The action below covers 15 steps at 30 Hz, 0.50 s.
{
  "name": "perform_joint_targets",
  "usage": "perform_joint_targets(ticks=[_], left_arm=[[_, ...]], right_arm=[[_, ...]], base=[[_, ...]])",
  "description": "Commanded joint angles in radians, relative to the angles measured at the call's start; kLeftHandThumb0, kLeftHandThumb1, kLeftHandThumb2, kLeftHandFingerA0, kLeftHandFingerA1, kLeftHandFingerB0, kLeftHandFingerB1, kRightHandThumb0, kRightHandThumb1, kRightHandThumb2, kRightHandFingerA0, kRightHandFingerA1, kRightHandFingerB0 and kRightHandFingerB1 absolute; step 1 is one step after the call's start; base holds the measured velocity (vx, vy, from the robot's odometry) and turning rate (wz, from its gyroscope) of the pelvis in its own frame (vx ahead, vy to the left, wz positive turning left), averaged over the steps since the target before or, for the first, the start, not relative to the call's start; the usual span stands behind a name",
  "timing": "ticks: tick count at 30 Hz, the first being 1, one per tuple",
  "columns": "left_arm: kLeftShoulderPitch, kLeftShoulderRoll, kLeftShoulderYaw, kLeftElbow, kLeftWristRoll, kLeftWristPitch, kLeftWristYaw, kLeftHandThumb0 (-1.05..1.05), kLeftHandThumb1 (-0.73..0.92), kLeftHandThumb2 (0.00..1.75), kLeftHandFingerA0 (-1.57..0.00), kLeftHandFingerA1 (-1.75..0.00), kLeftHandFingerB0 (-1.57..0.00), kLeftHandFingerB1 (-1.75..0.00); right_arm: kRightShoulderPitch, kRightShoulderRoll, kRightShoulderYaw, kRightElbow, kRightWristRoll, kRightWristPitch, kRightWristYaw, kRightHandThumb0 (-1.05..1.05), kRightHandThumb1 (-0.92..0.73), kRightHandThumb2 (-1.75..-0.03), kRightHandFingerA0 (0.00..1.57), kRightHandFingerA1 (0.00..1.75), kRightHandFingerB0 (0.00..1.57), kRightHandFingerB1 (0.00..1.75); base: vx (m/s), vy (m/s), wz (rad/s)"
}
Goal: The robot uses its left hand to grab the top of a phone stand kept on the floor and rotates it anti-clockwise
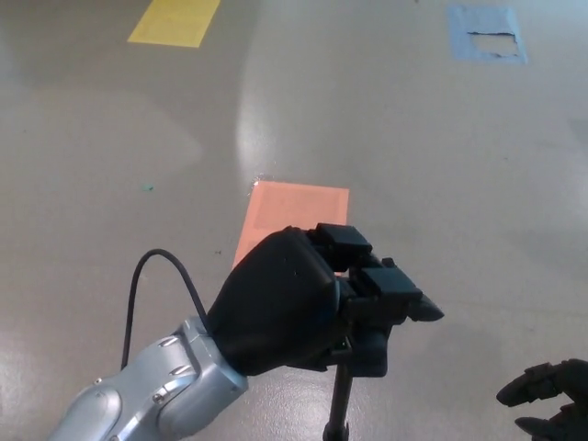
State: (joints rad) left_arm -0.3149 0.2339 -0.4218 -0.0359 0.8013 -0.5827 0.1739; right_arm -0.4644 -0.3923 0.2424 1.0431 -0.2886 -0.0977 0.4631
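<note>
Open floor (413,138) around gripped phone stand (342,404)

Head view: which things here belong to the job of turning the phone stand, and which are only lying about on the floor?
Belong to the job:
- phone stand, its top under the hand, its pole going down
- left hand, fingers curled over the stand's top

Only lying about:
- orange patch
- yellow patch
- blue patch
- right hand, idle at the lower right

Your left robot hand (299,312) hides the phone stand (341,404) top; the right robot hand (551,402) is cropped at the corner.
</note>
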Motion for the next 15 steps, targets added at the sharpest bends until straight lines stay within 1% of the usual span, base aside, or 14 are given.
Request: perform_joint_targets(ticks=[1, 4, 5, 6, 7, 8, 10, 11, 12, 14, 15], left_arm=[[0.045, -0.034, -0.005, -0.011, -0.235, 0.077, -0.161, -0.19, 0.67, 0.60, -0.94, -0.75, -0.94, -0.58], [0.061, -0.052, -0.006, -0.014, -0.290, 0.084, -0.181, -0.18, 0.67, 0.60, -0.94, -0.72, -0.92, -0.59], [0.062, -0.054, -0.006, -0.013, -0.294, 0.081, -0.182, -0.17, 0.67, 0.60, -0.94, -0.73, -0.93, -0.59], [0.062, -0.054, -0.006, -0.013, -0.294, 0.081, -0.182, -0.17, 0.67, 0.60, -0.94, -0.73, -0.93, -0.59], [0.070, -0.065, -0.004, -0.017, -0.318, 0.090, -0.196, -0.18, 0.67, 0.60, -0.94, -0.74, -0.94, -0.59], [0.078, -0.072, -0.004, -0.026, -0.339, 0.111, -0.212, -0.19, 0.67, 0.60, -0.93, -0.79, -0.95, -0.58], [0.086, -0.080, -0.003, -0.038, -0.361, 0.135, -0.232, -0.19, 0.67, 0.60, -0.93, -0.79, -0.95, -0.58], [0.104, -0.096, -0.005, -0.056, -0.452, 0.186, -0.279, -0.15, 0.68, 0.60, -0.95, -0.91, -0.96, -0.57], [0.115, -0.107, -0.004, -0.073, -0.516, 0.233, -0.313, -0.17, 0.70, 0.60, -1.00, -0.84, -0.95, -0.55], [0.126, -0.118, -0.002, -0.092, -0.578, 0.282, -0.348, -0.17, 0.70, 0.60, -1.00, -0.84, -0.95, -0.55], [0.127, -0.122, 0.002, -0.101, -0.598, 0.308, -0.363, -0.19, 0.70, 0.61, -1.00, -0.75, -0.94, -0.54]], right_arm=[[-0.011, -0.013, -0.003, 0.005, 0.000, 0.006, 0.005, -0.52, -0.63, -0.88, 0.46, 0.53, 0.36, 0.48], [-0.010, -0.014, 0.001, 0.004, -0.006, 0.005, 0.003, -0.53, -0.63, -0.88, 0.46, 0.53, 0.35, 0.48], [-0.010, -0.014, 0.002, 0.005, -0.006, 0.005, 0.003, -0.48, -0.75, -0.63, 0.53, 0.41, 0.39, 0.35], [-0.010, -0.014, 0.002, 0.005, -0.006, 0.005, 0.003, -0.48, -0.75, -0.63, 0.53, 0.41, 0.39, 0.35], [-0.012, -0.013, 0.001, 0.009, -0.005, 0.007, 0.003, -0.53, -0.63, -0.88, 0.46, 0.53, 0.35, 0.48], [-0.012, -0.013, -0.001, 0.010, -0.003, 0.006, 0.004, -0.53, -0.63, -0.88, 0.46, 0.53, 0.36, 0.48], [-0.011, -0.013, -0.002, 0.011, -0.001, 0.003, 0.004, -0.53, -0.63, -0.88, 0.46, 0.53, 0.36, 0.48], [-0.010, -0.015, 0.002, 0.009, -0.005, -0.004, 0.004, -0.53, -0.63, -0.88, 0.45, 0.53, 0.36, 0.48], [-0.008, -0.016, 0.004, 0.005, -0.007, -0.006, 0.003, -0.48, -0.76, -0.63, 0.53, 0.41, 0.41, 0.36], [-0.006, -0.017, 0.005, 0.001, -0.009, -0.008, 0.002, -0.48, -0.76, -0.63, 0.53, 0.41, 0.41, 0.36], [-0.007, -0.018, 0.005, 0.000, -0.008, -0.007, 0.002, -0.48, -0.76, -0.63, 0.53, 0.41, 0.41, 0.36]], base=[[0.00, 0.000, 0.00], [0.00, 0.000, 0.00], [0.00, 0.000, 0.00], [0.00, 0.000, 0.00], [0.00, 0.000, 0.00], [0.00, 0.000, 0.00], [0.00, 0.000, 0.00], [0.00, 0.000, 0.00], [0.00, 0.000, 0.00], [0.00, 0.000, 0.00], [0.00, 0.000, 0.00]])
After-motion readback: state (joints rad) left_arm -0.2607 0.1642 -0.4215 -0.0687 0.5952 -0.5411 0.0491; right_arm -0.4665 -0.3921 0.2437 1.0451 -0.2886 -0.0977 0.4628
